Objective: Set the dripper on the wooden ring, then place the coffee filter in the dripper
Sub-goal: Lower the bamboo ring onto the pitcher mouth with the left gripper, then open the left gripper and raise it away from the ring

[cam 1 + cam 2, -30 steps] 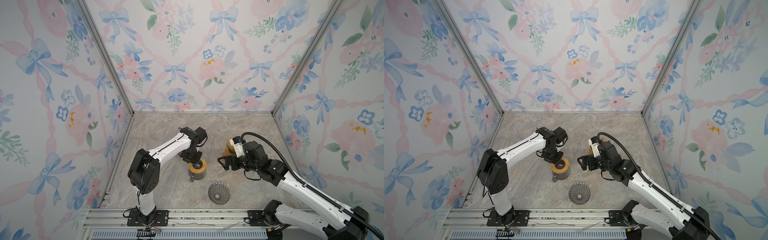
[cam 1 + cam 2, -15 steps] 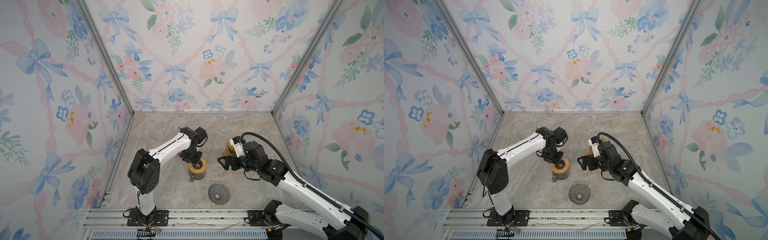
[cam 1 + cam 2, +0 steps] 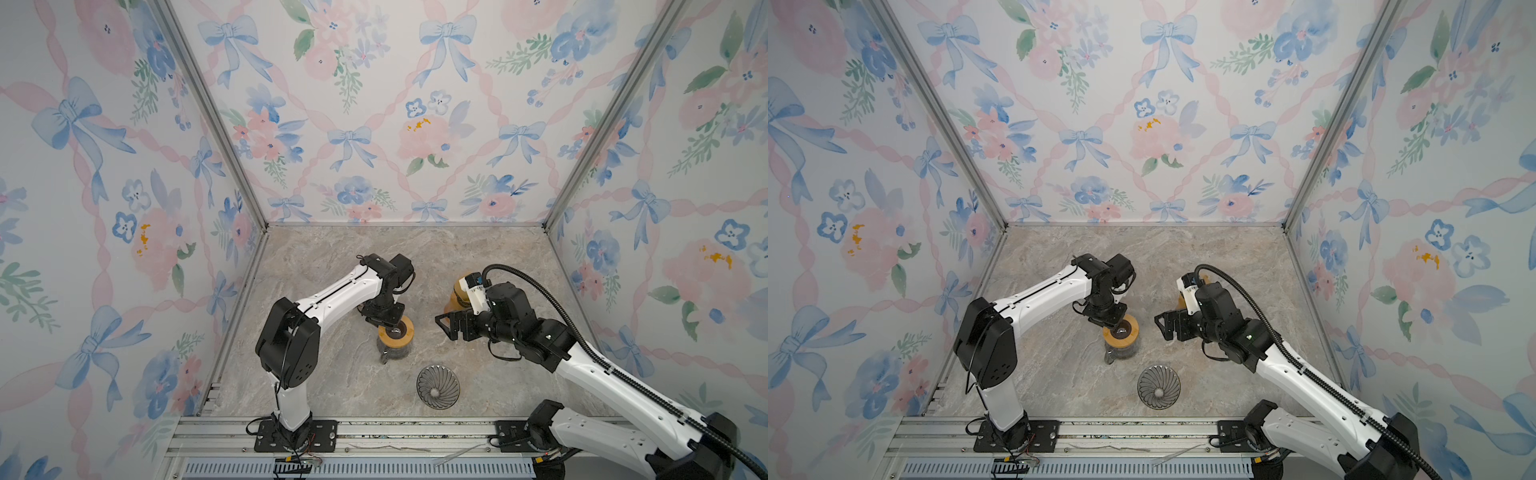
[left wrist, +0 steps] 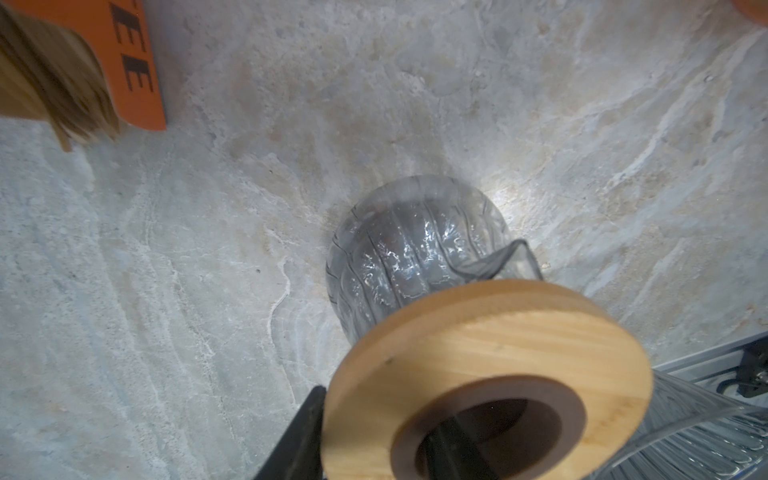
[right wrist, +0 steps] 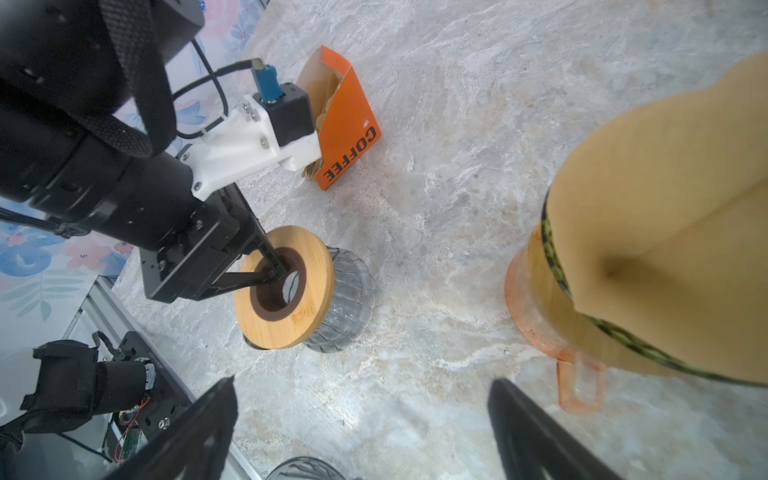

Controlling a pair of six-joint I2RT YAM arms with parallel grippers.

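1. The left tool (image 3: 388, 326) is down on the glass carafe (image 3: 394, 352), which stands upright on the marble worktop (image 3: 332, 266). In the left wrist view one finger (image 4: 451, 446) pokes into the hole of the carafe's wooden ring (image 4: 498, 332). The other finger sits against the ring's outer edge. Can't tell whether it's actually pinching the ring or just straddling it.
2. The coffee filters (image 5: 309, 171) are a brown stack inside an orange box (image 5: 347, 124) marked COFFEE, showing through its open side. The box sits on the worktop just past the carafe, and the left arm hides it in both top views.
3. The dripper (image 3: 438, 386) is a ribbed glass cone sitting mouth-up near the front edge, apart from the carafe.
4. The right tool (image 3: 446, 326) hangs over the worktop facing the carafe, fingers spread wide with only bare marble between them.
5. Just behind it, an orange see-through holder (image 5: 536, 316) has a tan paper piece (image 5: 665, 199) in it, wrapped with a dark green band.
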